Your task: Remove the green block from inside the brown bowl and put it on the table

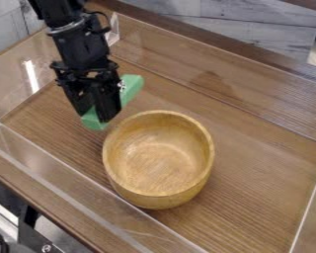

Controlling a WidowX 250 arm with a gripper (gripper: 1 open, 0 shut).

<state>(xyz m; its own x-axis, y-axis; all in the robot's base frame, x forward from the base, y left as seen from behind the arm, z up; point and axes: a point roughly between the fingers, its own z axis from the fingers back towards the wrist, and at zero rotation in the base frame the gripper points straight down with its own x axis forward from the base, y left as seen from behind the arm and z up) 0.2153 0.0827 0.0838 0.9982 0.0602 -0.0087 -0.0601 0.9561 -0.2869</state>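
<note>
My black gripper (pixel 92 107) is shut on the green block (pixel 116 100), a flat bright green piece that sticks out tilted to the right of the fingers and below them. The block hangs over the table (pixel 253 109), just left of the brown bowl (pixel 158 158) and outside its rim. The round wooden bowl holds nothing. Whether the block's lower end touches the tabletop I cannot tell.
Clear acrylic walls (pixel 68 188) run along the table's front and left edges, close to the gripper's left side. Bare wood-grain surface stretches behind and to the right of the bowl.
</note>
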